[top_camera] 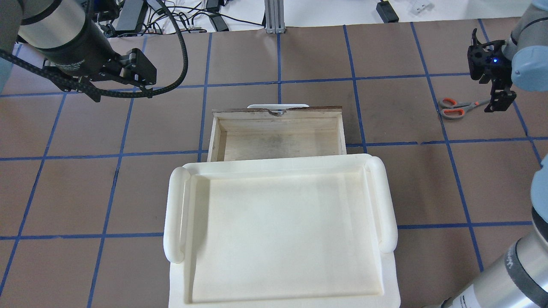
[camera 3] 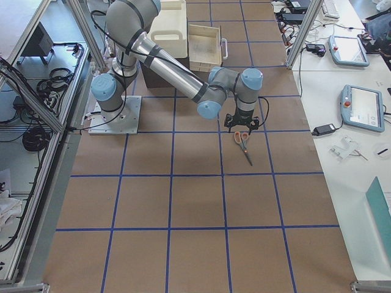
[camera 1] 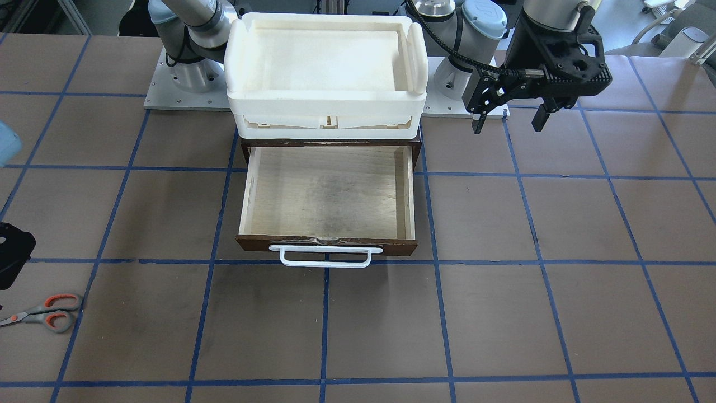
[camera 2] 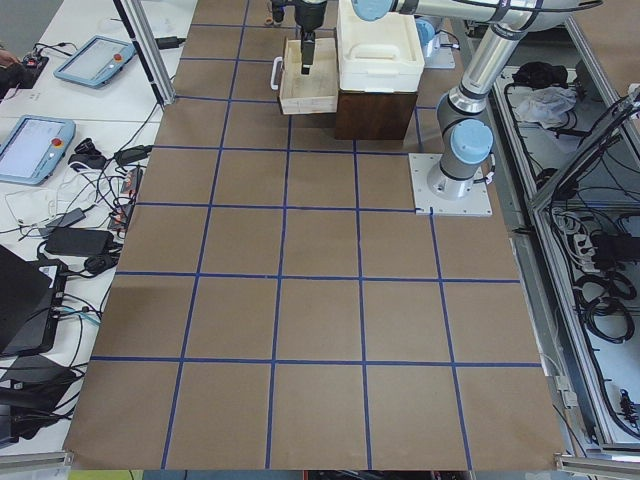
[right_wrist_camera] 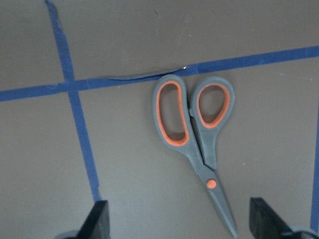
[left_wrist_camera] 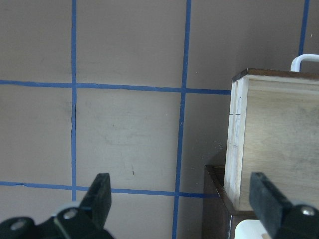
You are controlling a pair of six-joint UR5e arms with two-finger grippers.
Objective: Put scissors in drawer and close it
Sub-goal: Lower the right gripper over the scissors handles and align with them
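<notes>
The scissors (right_wrist_camera: 197,134), closed, with grey handles lined orange-red, lie flat on the brown table, far to my right of the drawer; they also show in the overhead view (top_camera: 456,108) and the front view (camera 1: 43,313). My right gripper (right_wrist_camera: 179,221) is open and empty, hovering over their blade end, with the blades between its fingers. The drawer (camera 1: 330,193) is pulled open, its plywood inside bare, its white handle (camera 1: 327,256) facing away from me. My left gripper (camera 1: 509,122) is open and empty, in the air beside the cabinet, and it also shows in the left wrist view (left_wrist_camera: 182,199).
A white plastic tray (top_camera: 175,214) sits on the dark brown cabinet (left_wrist_camera: 217,199) above the drawer. The table is brown paper with a blue tape grid. Both arm bases (camera 1: 190,73) stand behind the cabinet.
</notes>
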